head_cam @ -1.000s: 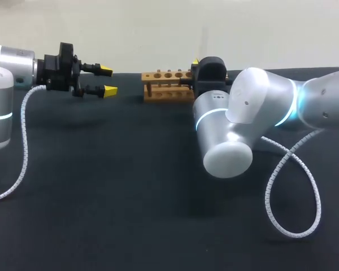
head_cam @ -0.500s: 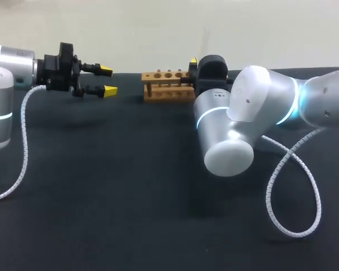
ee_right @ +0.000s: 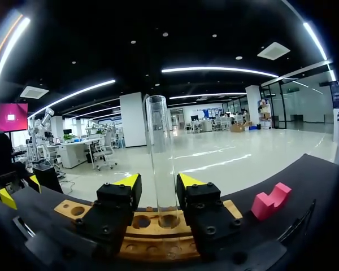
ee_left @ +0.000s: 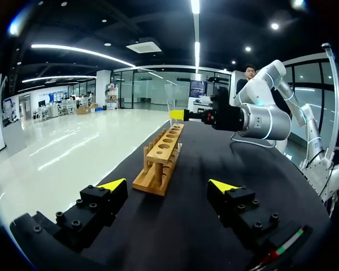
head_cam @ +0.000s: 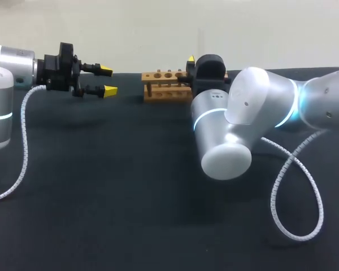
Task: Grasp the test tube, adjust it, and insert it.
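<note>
Two yellow-tipped fingers of my right gripper [ee_right: 158, 183] stand part open on either side of the test tube [ee_right: 160, 158], which is upright over the wooden rack [head_cam: 164, 84]. The tube's lower end sits at a hole in the rack's top board, though I cannot tell whether it has gone in. The rack stands close to the far edge of the tabletop [head_cam: 101, 197], about the middle, with more holes showing along its board to the left of the tube. A pink block [ee_right: 271, 200] lies on the tabletop to the right of the rack, apart from it. My right arm [head_cam: 254, 107] comes in from the right, its elbow bulking over the tabletop just nearer than the rack. My left gripper [head_cam: 106, 80] hangs above the far left of the tabletop with its fingers spread and nothing between them, pointing toward the rack's left end and well apart from it.
</note>
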`<action>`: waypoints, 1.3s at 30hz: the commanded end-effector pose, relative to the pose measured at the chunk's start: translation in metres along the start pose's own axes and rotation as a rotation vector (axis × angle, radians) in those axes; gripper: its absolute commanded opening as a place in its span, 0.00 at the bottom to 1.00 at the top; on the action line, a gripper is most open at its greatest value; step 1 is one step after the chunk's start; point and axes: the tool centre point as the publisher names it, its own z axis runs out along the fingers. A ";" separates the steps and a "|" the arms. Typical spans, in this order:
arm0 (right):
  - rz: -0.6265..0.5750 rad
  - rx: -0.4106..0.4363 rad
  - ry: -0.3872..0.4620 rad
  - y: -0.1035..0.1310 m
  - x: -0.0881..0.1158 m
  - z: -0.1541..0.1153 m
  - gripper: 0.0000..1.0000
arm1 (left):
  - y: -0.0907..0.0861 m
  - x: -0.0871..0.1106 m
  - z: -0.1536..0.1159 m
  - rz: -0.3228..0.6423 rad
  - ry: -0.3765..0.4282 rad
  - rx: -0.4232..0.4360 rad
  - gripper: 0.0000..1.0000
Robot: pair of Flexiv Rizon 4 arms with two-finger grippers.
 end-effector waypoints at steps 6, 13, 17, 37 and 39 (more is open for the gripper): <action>0.006 -0.166 -0.008 -0.008 -0.001 -0.004 0.10 | -0.001 0.001 0.000 0.003 -0.003 -0.004 1.00; 0.005 -0.163 -0.015 -0.008 -0.002 -0.003 0.00 | -0.001 0.001 0.000 0.003 -0.003 -0.004 1.00; 0.005 -0.160 -0.017 -0.008 -0.003 -0.005 0.00 | -0.001 0.001 0.000 0.003 -0.003 -0.004 1.00; 0.046 -0.122 -0.001 -0.018 -0.011 -0.046 0.00 | -0.001 0.001 0.000 0.003 -0.003 -0.004 1.00; 0.048 -0.114 -0.003 -0.020 -0.012 -0.048 0.00 | -0.001 0.001 0.000 0.003 -0.003 -0.004 1.00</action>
